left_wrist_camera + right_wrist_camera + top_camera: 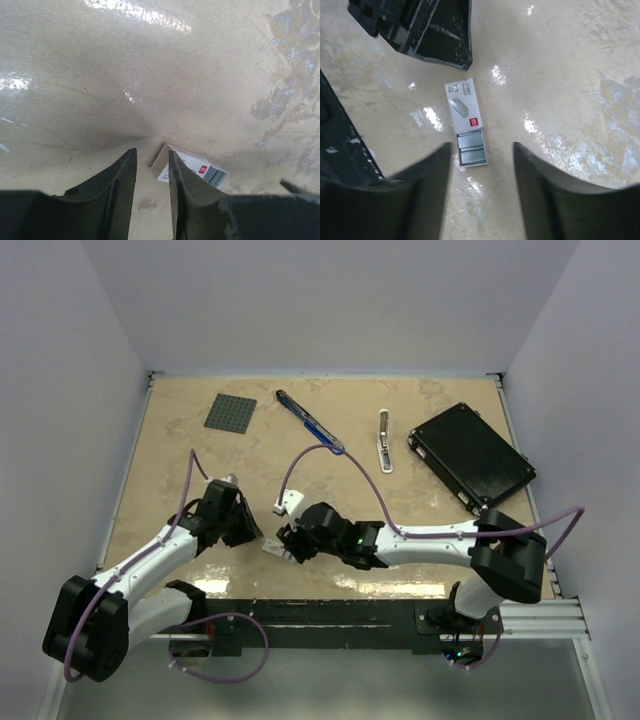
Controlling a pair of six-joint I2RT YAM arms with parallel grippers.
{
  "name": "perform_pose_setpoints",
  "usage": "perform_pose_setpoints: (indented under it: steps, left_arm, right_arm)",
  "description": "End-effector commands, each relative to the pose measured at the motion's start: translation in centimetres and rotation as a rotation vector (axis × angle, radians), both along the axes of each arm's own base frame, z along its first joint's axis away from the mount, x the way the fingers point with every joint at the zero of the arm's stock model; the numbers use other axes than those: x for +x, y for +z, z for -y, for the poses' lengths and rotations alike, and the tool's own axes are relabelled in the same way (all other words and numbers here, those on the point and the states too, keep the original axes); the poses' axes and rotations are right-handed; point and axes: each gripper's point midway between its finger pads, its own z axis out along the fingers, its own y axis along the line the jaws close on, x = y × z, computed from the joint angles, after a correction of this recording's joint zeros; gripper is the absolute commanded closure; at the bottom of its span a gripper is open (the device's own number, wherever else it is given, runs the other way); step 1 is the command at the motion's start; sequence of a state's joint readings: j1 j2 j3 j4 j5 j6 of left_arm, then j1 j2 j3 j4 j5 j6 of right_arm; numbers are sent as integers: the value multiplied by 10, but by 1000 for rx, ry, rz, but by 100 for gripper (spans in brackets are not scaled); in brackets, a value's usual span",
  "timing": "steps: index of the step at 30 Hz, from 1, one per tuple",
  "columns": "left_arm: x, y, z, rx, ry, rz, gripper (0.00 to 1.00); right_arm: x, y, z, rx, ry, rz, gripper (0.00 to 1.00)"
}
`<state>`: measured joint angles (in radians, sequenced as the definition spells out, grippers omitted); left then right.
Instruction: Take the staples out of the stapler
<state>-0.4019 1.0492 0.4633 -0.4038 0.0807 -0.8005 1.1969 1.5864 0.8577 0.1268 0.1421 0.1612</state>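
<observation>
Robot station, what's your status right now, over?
Left gripper and right gripper open, empty. Stapler lies far back, untouched. Small white box sits between the grippers.

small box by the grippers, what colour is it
White box with a small red mark; right wrist view shows it best.

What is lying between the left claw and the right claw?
A small white box, one end open with grey strips inside, lies between the left claw and the right claw. The right wrist view shows it most clearly.
</observation>
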Motion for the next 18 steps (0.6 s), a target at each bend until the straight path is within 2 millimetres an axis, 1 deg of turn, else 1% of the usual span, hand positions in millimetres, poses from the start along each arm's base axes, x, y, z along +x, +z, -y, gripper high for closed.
perform_pose_setpoints:
  steps: [1, 2, 3, 4, 7, 9, 11, 14, 15, 18]
  left_arm:
    - [15, 18, -5, 57, 8, 46, 64]
    - [17, 20, -6, 63, 7, 51, 65]
    - [17, 22, -7, 67, 5, 54, 66]
    - [19, 25, -5, 65, -6, 64, 67]
    - [18, 27, -1, 45, -21, 65, 71]
    - [16, 23, 4, 19, -35, 54, 73]
    - [10, 15, 4, 14, -37, 26, 74]
    - [5, 4, 3, 26, -46, -18, 75]
    - [3, -1, 3, 33, -46, -36, 76]
    - [3, -3, 5, 25, -52, -40, 76]
  right_arm:
    - [6, 17, 17, 61, -200, -80, 54]
    - [8, 13, 25, 45, -245, -91, 58]
    - [7, 11, 27, 50, -268, -110, 65]
    - [4, 7, 29, 56, -300, -148, 68]
    - [-6, -9, 36, 42, -354, -241, 76]
    - [-10, -16, 37, 36, -375, -275, 79]
    - [-15, -29, 38, 20, -400, -322, 81]
    - [-19, -43, 39, -1, -422, -358, 82]
    - [-20, -46, 39, -4, -422, -363, 82]
    - [-23, -52, 33, 6, -413, -388, 82]
